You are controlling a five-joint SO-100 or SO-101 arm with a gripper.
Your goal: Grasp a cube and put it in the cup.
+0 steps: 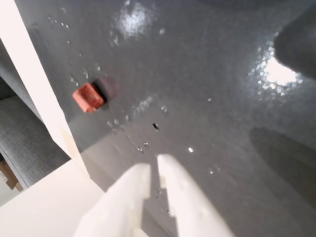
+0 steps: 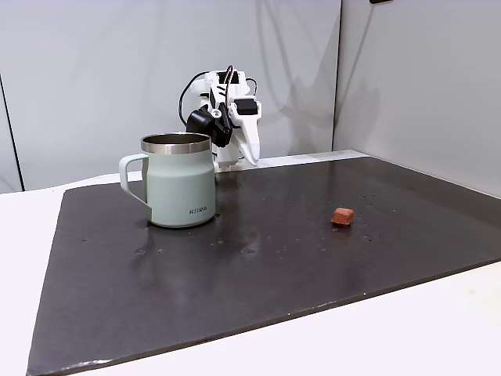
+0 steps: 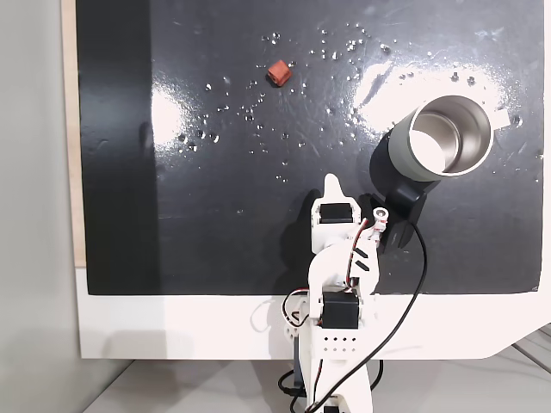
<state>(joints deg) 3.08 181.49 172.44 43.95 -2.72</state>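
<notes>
The cube (image 1: 89, 97) is a small reddish-brown block lying on the dark mat, up and to the left of my white gripper (image 1: 154, 165) in the wrist view, well apart from it. My fingers stand nearly together with nothing between them. From above, the cube (image 3: 278, 72) lies well in from the mat's far edge, and my gripper (image 3: 331, 183) hovers over the near part of the mat. The cup (image 3: 398, 157), a mint-green mug with a steel rim, stands upright and empty to the right of the gripper. In the side-on fixed view the cup (image 2: 180, 184) is left of the cube (image 2: 342, 216), with the gripper (image 2: 252, 155) behind it.
The dark mat (image 3: 215, 215) is speckled with small glossy droplets and glare. It lies on a white table (image 3: 172, 327), with the arm's base and cables at the near edge. A wide stretch of mat separates gripper and cube.
</notes>
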